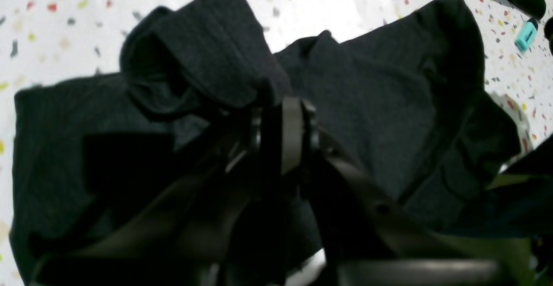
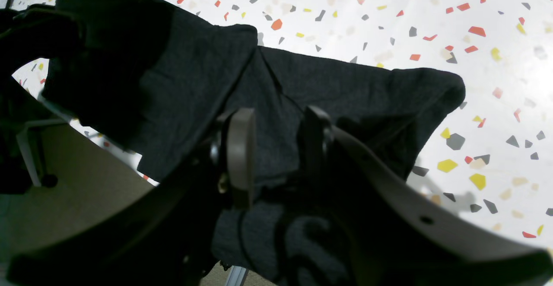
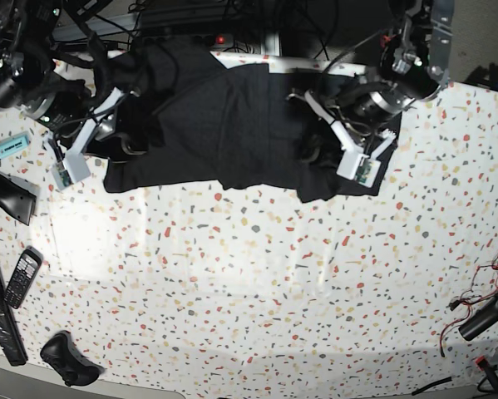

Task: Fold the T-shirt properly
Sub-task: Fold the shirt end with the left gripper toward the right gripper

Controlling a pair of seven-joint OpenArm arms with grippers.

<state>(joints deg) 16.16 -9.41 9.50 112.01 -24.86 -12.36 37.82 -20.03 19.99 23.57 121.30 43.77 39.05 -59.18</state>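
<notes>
The black T-shirt (image 3: 232,125) lies spread across the back of the speckled table (image 3: 257,274), plain side up, with its bottom right corner rumpled. In the left wrist view my left gripper (image 1: 281,102) is shut on a bunched fold of the T-shirt (image 1: 389,104); in the base view that left gripper (image 3: 313,154) sits at the shirt's right side. My right gripper (image 2: 276,141) stands open over the T-shirt (image 2: 345,91), dark cloth lying between its jaws and bunched near its palm. From overhead the right gripper (image 3: 124,137) is at the shirt's left edge.
A teal marker (image 3: 9,146) and a black bar (image 3: 7,193) lie at the far left. A handset (image 3: 22,277) and a black controller (image 3: 66,359) sit lower left. Cables (image 3: 481,316) trail at the right edge. The table's edge and floor (image 2: 65,191) show beside the right gripper.
</notes>
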